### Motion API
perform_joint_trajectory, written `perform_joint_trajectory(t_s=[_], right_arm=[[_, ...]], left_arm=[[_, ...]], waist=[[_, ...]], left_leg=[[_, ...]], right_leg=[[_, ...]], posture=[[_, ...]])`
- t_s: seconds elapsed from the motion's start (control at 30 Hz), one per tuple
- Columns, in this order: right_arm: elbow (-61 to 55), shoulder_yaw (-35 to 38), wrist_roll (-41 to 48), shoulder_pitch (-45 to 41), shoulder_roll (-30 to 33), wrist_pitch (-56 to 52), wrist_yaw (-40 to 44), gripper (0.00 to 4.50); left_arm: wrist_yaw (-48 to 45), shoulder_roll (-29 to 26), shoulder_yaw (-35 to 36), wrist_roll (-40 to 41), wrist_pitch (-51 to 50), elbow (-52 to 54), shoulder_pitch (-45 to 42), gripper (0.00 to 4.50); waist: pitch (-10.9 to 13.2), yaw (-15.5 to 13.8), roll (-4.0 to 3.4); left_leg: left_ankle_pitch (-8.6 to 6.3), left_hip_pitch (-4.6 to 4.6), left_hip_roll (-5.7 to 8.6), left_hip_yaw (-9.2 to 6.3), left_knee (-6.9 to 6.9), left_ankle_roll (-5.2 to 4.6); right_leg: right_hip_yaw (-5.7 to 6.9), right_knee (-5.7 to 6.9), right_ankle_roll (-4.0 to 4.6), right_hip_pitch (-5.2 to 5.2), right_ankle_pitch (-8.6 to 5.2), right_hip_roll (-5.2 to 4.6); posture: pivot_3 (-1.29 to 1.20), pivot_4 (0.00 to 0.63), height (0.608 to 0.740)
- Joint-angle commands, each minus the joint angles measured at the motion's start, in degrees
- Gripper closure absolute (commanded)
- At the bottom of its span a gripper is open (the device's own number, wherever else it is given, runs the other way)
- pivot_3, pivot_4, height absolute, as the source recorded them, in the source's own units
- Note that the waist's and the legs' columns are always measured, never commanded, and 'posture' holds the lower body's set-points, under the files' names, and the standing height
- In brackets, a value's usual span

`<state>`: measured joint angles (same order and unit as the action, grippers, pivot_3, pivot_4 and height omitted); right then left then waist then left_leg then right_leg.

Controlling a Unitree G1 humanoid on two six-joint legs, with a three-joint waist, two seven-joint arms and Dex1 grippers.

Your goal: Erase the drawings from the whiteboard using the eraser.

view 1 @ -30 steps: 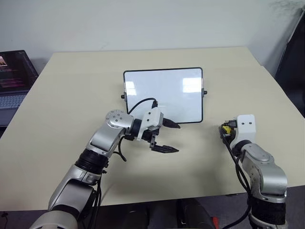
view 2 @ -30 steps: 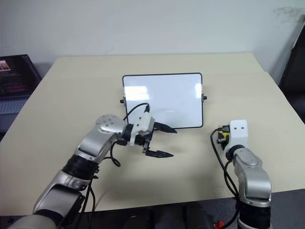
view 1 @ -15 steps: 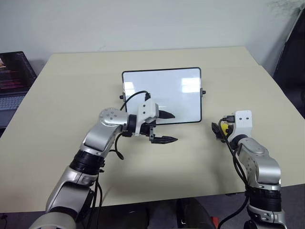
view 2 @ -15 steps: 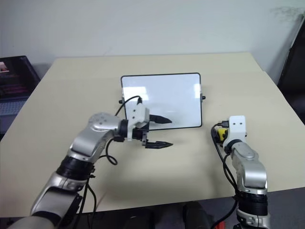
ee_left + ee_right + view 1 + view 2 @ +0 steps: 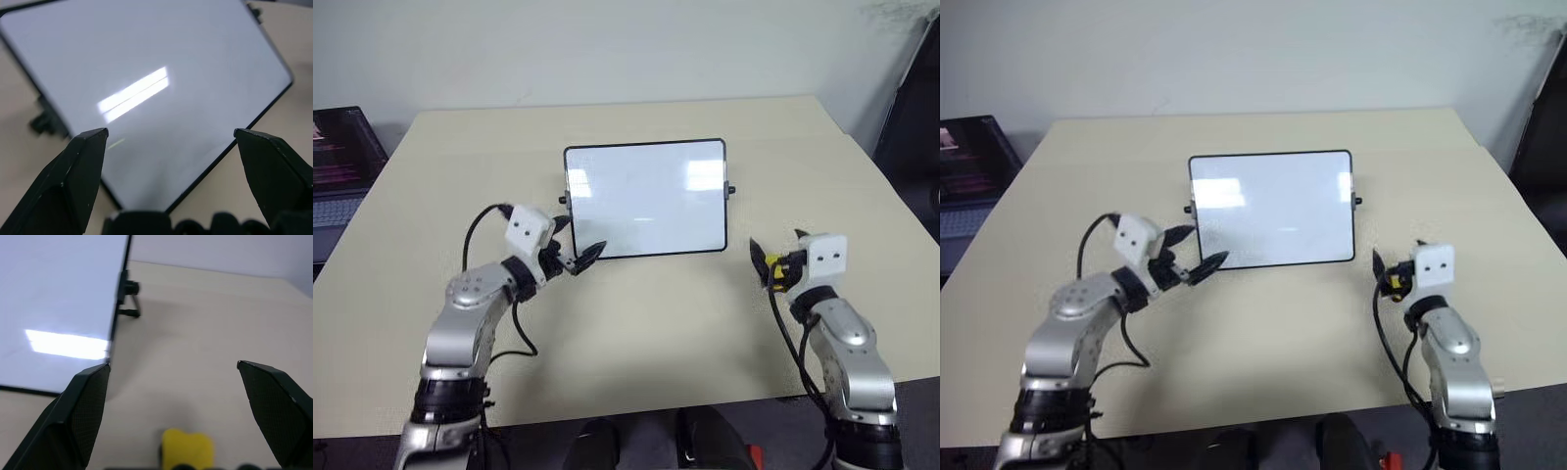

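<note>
Here the whiteboard stands wiped clean on the surface; both hands, left hand and right hand, gape, the eraser between the right fingers.

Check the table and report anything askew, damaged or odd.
Nothing stands out. The whiteboard stands square on the table, its surface wiped clean of marks. The eraser sits just below the open right gripper. The left gripper is open at the board's near left corner.
</note>
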<state>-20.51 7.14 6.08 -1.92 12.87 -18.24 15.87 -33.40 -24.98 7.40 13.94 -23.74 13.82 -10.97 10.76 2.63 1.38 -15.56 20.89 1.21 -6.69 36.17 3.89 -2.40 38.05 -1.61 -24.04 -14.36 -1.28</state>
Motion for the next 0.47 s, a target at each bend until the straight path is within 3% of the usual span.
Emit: perform_joint_trajectory(t_s=[0.03,0.33,0.47], right_arm=[[-2.9,-0.6,2.5,1.9,0.2,5.2,2.7,0.01],[-11.7,-0.8,9.1,17.0,-0.3,4.8,5.8,0.01],[-9.7,0.5,9.5,17.1,0.8,5.4,5.6,0.01]], left_arm=[[6.6,2.4,1.1,-1.7,0.3,7.0,2.5,0.0],[18.5,7.7,3.9,-5.7,1.8,10.9,14.7,0.0],[19.6,8.6,1.7,-7.0,3.1,12.1,17.6,0.0]], waist=[[0.0,-0.4,0.0],[-0.1,-0.9,-0.07],[-0.1,-0.9,-0.04]], left_leg=[[0.0,0.0,0.0,0.0,0.03,0.0],[-0.01,-0.38,-0.03,-0.14,0.2,-0.01],[-0.01,-0.47,0.0,-0.13,0.44,-0.02]], right_leg=[[0.01,0.03,0.0,0.0,0.0,0.0],[0.03,-0.08,-0.29,0.54,-0.19,0.09],[0.07,-0.08,-0.34,0.76,-0.17,0.1]], posture=[[0.0,0.15,0.74],[0.0,0.15,0.74],[0.0,0.15,0.74]])
